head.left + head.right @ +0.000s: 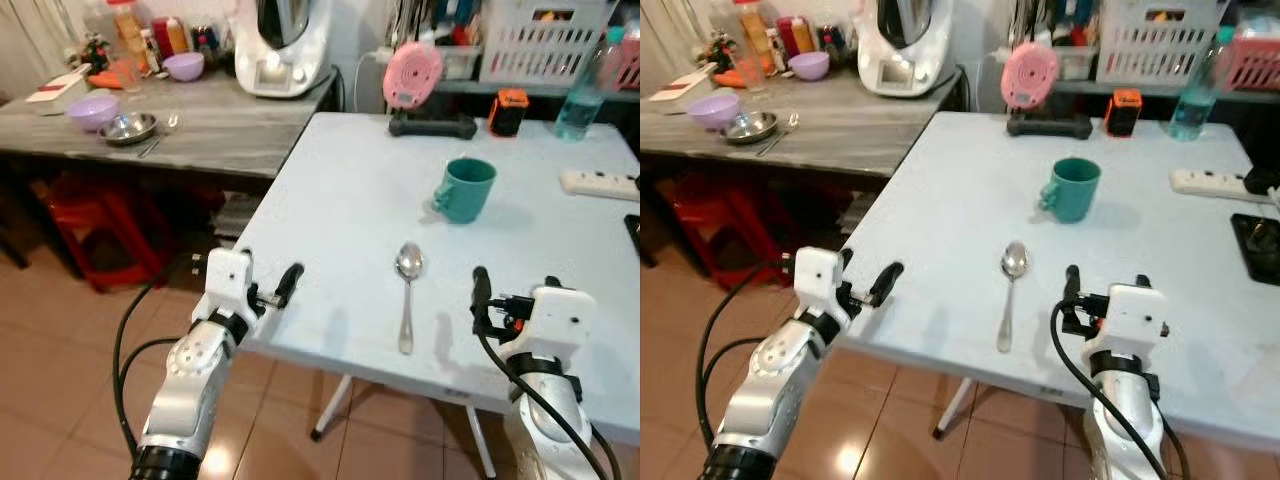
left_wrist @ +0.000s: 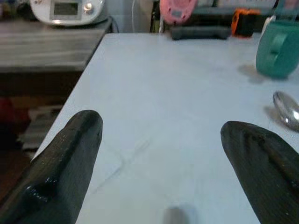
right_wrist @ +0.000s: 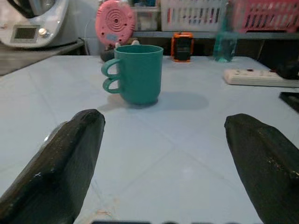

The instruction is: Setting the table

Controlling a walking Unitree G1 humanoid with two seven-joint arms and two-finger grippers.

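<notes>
1. Both sets of fingers hover spread apart and empty over the near edge of the table (image 1: 330, 170): left gripper (image 1: 285, 285), right gripper (image 1: 480, 295).
2. The spoon (image 1: 407, 290) lies between them; the green mug (image 1: 465, 190) stands beyond the right fingers.
3. Judged step: between placements. Next likely calls for fetching more tableware.
</notes>
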